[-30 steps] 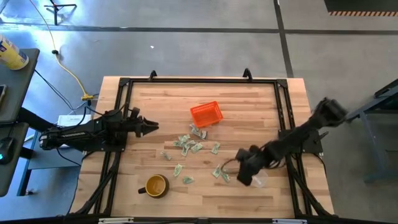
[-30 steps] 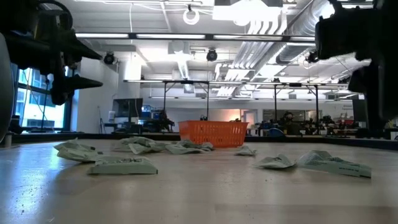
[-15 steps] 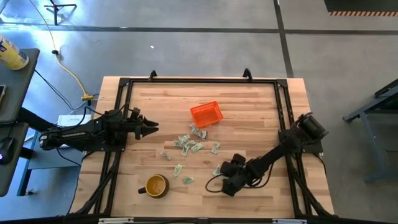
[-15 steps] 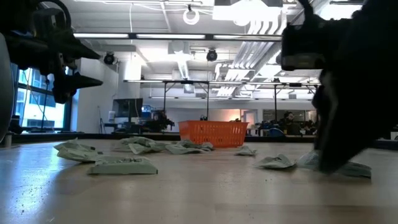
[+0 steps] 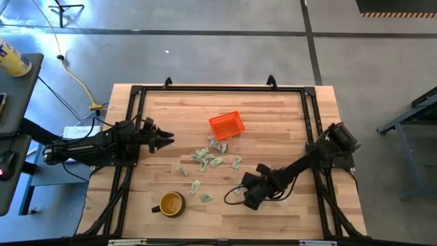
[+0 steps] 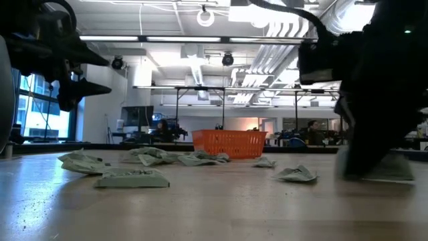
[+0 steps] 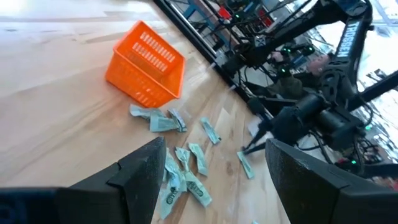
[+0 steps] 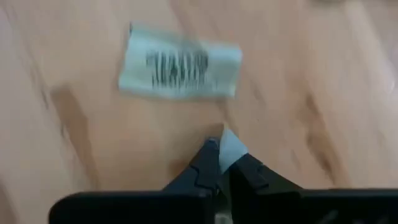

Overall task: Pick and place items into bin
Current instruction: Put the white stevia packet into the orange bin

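Nearly all scraps (image 5: 208,158) lie on the bench (image 5: 273,116) below the orange bin (image 5: 226,126). Right gripper (image 5: 254,186), lower centre, pinches one scrap; left gripper (image 5: 167,139) waits, jaws spread.

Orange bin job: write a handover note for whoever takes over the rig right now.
Left pincer: open, empty, hovering at the table's left side.
Right pincer: down at the tabletop on the near right of the pile, closed on what looks like the corner of a pale scrap.
Bin: mid-table, beyond the pile; no scrap shows inside from above.
Scraps: loose on the wood between bin and mug.
Done: nothing binned, by the look of it.
Left: lift this scrap, drop it in, then the others.
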You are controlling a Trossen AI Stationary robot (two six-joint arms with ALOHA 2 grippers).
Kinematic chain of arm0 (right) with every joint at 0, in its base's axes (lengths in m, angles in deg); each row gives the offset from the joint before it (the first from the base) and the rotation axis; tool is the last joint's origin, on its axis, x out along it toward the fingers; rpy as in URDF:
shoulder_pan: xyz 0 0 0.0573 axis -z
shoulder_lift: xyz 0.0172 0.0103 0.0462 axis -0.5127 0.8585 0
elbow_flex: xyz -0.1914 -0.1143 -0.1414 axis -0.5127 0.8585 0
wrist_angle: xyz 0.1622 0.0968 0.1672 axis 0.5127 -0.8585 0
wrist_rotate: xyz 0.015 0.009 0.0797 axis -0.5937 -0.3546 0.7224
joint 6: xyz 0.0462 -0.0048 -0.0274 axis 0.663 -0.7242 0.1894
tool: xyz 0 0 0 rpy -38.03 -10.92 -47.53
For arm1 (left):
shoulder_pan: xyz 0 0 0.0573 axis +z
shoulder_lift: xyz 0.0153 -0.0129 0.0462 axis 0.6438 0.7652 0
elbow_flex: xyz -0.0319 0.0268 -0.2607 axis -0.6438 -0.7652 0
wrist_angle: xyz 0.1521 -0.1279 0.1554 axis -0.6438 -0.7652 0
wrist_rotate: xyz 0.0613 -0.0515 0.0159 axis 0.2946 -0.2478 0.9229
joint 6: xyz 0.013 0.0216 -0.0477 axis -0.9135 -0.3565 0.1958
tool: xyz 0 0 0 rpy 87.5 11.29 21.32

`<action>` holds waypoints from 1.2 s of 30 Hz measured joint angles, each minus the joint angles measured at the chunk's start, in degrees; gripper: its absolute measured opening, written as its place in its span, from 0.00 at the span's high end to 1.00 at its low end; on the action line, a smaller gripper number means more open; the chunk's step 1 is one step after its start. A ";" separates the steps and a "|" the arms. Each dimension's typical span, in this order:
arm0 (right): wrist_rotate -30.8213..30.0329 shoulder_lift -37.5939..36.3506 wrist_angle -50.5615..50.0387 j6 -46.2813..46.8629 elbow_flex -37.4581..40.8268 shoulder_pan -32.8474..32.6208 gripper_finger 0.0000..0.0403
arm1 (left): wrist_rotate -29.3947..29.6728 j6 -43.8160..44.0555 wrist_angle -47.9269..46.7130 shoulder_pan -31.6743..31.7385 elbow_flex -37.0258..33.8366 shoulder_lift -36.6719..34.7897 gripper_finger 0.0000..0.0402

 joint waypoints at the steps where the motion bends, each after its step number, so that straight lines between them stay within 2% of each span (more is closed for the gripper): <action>1: 1.15 -1.33 -1.82 1.45 0.08 0.86 0.96 | 0.66 0.00 0.00 0.00 0.00 0.00 0.23; 3: 1.63 -4.34 -5.51 2.56 0.46 3.06 0.96 | 2.28 0.02 -0.02 0.00 -0.02 0.00 0.23; 5: -1.71 -8.45 -9.60 1.25 0.91 6.33 0.98 | 4.07 0.02 -0.06 -0.01 -0.02 0.00 0.23; 9: -9.93 -16.92 -8.62 -5.19 0.31 16.62 0.97 | 7.58 0.00 0.07 0.00 -0.02 0.00 0.23; 11: -9.58 -19.29 -6.04 -11.60 0.56 23.13 0.97 | 8.64 0.00 0.21 0.00 -0.02 0.00 0.23; 14: -3.98 -20.11 4.32 -23.12 0.19 32.74 0.99 | 9.53 0.10 0.26 0.00 -0.02 0.00 0.23; 17: 3.65 -17.25 12.13 -31.86 0.25 40.10 0.96 | 10.06 1.63 0.31 0.00 -0.02 0.00 0.23; 21: 12.68 -12.65 17.30 -33.60 -2.23 46.74 0.87 | 10.90 4.98 0.36 0.00 -0.02 0.00 0.23; 27: 16.22 -5.12 15.94 -38.38 -11.38 48.89 0.68 | 15.22 3.03 1.21 0.00 -0.02 0.00 0.23; 30: 17.85 -4.28 12.09 -38.64 -16.25 49.27 0.59 | 15.59 0.68 3.13 0.00 -0.04 0.00 0.23; 31: 17.77 -4.32 10.05 -40.95 -17.57 49.04 0.56 | 15.35 1.25 3.55 -0.01 -0.04 -0.02 0.23; 34: 12.23 -5.36 -0.96 -49.83 -19.74 46.52 0.50 | 12.49 4.04 4.85 -0.02 -0.07 0.44 0.23; 36: 10.04 -6.37 -7.38 -56.01 -19.67 43.78 0.48 | 7.28 0.68 5.73 -0.05 -0.07 1.83 0.23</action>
